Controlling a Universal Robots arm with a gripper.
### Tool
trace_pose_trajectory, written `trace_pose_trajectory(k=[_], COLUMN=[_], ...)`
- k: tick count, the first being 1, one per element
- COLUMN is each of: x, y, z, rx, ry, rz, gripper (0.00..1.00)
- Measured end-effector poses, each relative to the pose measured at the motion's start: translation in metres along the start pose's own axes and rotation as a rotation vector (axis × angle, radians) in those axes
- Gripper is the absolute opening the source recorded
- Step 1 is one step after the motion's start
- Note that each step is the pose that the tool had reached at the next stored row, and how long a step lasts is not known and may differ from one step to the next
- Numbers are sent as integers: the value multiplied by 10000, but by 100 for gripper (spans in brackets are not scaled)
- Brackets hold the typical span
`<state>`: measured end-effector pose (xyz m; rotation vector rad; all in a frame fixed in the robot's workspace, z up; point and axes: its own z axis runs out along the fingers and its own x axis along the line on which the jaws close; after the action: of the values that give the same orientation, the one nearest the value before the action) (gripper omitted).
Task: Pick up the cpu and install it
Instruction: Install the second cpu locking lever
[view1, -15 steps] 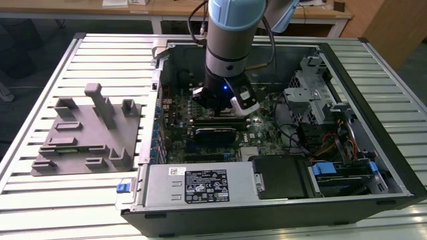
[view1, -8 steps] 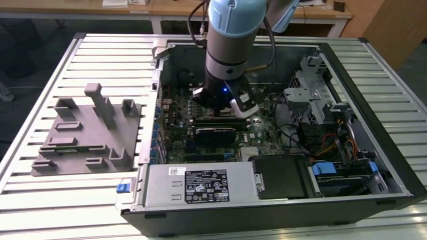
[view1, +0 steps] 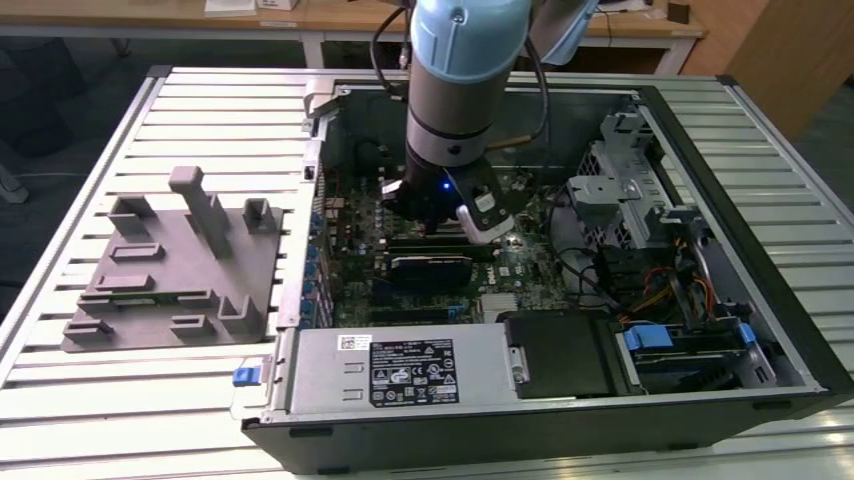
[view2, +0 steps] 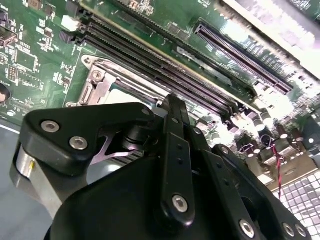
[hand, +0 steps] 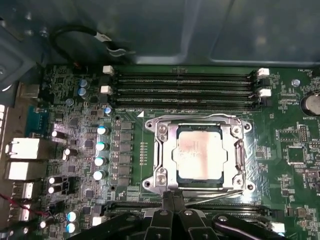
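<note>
Exterior view: the robot arm reaches straight down into an open computer case (view1: 747, 200) on a slatted counter (view1: 80, 400); its claw (view1: 447, 215) hangs just above the green board, at about nine o'clock from the drive cage.

Second wrist view: black claw linkage up close over the socket (view2: 100, 82); the claw is closed.

First wrist view: the cpu (hand: 200, 154) already lies inside the metal socket frame, six o'clock from the memory slots (hand: 185, 90). Judging by this, placement looks done and the claw appears empty.
</note>
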<state>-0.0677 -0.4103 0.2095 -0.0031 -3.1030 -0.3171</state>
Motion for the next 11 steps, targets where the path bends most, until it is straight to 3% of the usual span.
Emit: trace_pose_trajectory(k=[5,11], x=[8,68], y=[-18,-50], z=[1,24], rx=[-27,-166], ry=[0,1], rz=[1,-2], gripper=[11,11])
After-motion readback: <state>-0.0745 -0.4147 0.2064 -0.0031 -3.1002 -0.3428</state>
